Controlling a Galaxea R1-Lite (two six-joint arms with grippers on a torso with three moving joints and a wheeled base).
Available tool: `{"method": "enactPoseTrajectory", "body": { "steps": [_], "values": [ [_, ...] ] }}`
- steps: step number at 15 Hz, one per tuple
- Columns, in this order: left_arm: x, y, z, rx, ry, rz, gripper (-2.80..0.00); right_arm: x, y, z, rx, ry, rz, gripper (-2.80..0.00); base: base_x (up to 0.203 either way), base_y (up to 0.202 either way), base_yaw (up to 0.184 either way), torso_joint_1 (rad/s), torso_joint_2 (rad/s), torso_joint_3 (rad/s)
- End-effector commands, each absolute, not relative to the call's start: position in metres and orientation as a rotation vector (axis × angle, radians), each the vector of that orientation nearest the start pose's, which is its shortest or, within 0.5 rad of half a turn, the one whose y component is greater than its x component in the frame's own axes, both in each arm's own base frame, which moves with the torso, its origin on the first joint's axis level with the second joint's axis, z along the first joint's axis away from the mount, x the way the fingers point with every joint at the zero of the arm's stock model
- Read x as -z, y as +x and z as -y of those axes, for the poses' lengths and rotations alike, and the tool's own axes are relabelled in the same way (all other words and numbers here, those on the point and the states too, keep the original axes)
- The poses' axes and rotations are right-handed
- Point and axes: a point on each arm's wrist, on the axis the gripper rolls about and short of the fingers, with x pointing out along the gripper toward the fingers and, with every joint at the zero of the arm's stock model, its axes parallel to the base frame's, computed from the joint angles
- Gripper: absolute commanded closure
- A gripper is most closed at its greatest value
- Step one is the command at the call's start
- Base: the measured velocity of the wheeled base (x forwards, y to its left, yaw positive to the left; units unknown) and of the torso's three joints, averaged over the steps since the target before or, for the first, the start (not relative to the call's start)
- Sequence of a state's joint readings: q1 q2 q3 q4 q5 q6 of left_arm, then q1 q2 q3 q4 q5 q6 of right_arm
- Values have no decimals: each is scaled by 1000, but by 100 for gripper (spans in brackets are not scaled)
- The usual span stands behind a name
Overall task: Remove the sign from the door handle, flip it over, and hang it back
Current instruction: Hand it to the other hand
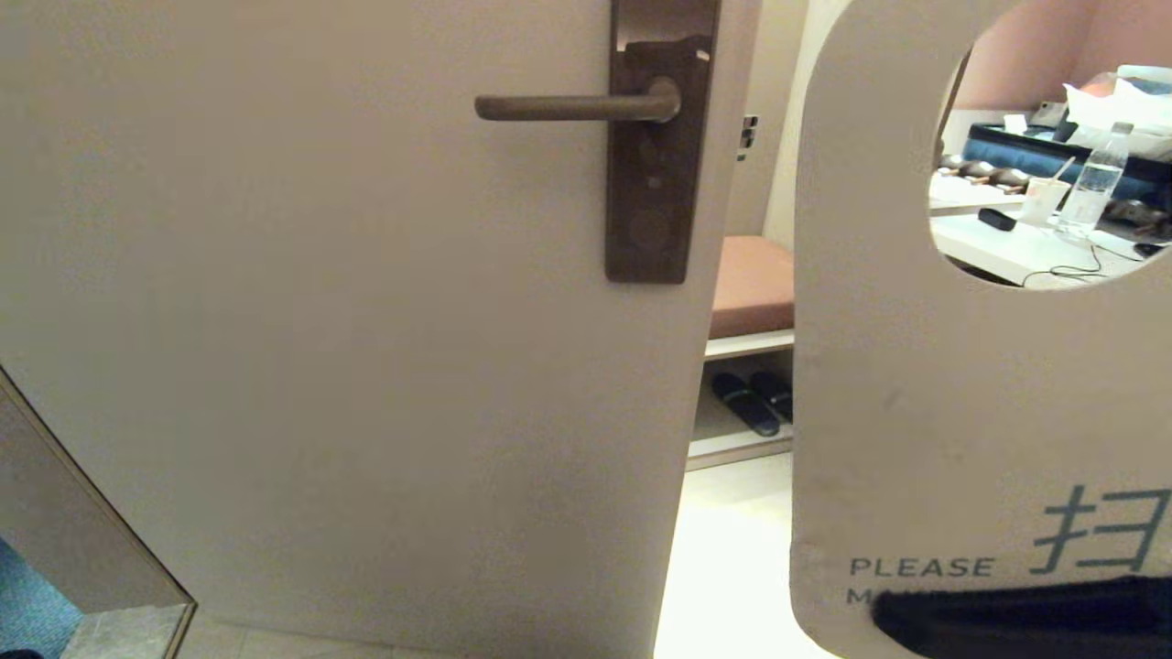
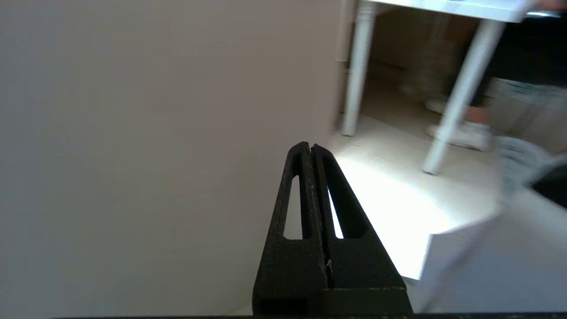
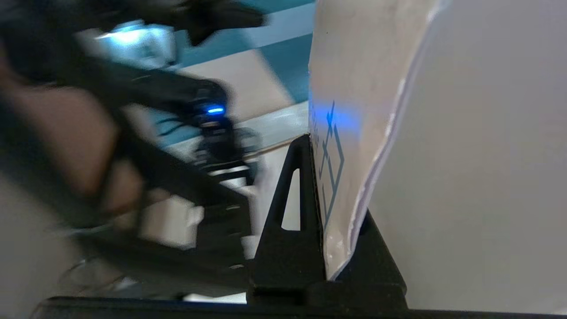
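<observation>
Item: the sign (image 1: pixel 916 412), off the door handle (image 1: pixel 568 108) and well to its right, off-white face toward me, pinched at its bottom edge by my right tool (image 3: pixel 321 199) for re-hanging; left tool (image 2: pixel 311 177) closed, empty.

The head camera is facing the door (image 1: pixel 348 348), close to the sign (image 1: pixel 916 412). Both wrist cameras are looking along their fingers; the right one, blurred, is sharing that sign (image 3: pixel 354 88).
</observation>
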State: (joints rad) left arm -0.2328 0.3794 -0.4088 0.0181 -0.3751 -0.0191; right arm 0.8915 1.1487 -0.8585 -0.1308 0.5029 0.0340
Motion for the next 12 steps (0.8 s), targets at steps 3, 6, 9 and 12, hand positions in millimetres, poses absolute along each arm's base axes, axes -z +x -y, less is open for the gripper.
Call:
{"method": "enactPoseTrajectory", "body": {
  "steps": [3, 6, 9, 12],
  "values": [
    [-209, 3, 10, 698, -27, -18, 0, -296, 99, -142, -1448, 72, -219, 0, 0, 0, 0, 0, 0, 0],
    [-224, 13, 14, 747, -56, 6, 0, -300, 99, -142, -1455, 102, -228, 0, 0, 0, 0, 0, 0, 0],
    [-241, 25, 20, 783, -70, 20, 0, -296, 99, -143, -1474, 97, -243, 0, 0, 0, 0, 0, 0, 0],
    [-243, 29, 23, 852, -71, 5, 0, -293, 101, -147, -1512, 81, -251, 0, 0, 0, 0, 0, 0, 0]
  ]
}}
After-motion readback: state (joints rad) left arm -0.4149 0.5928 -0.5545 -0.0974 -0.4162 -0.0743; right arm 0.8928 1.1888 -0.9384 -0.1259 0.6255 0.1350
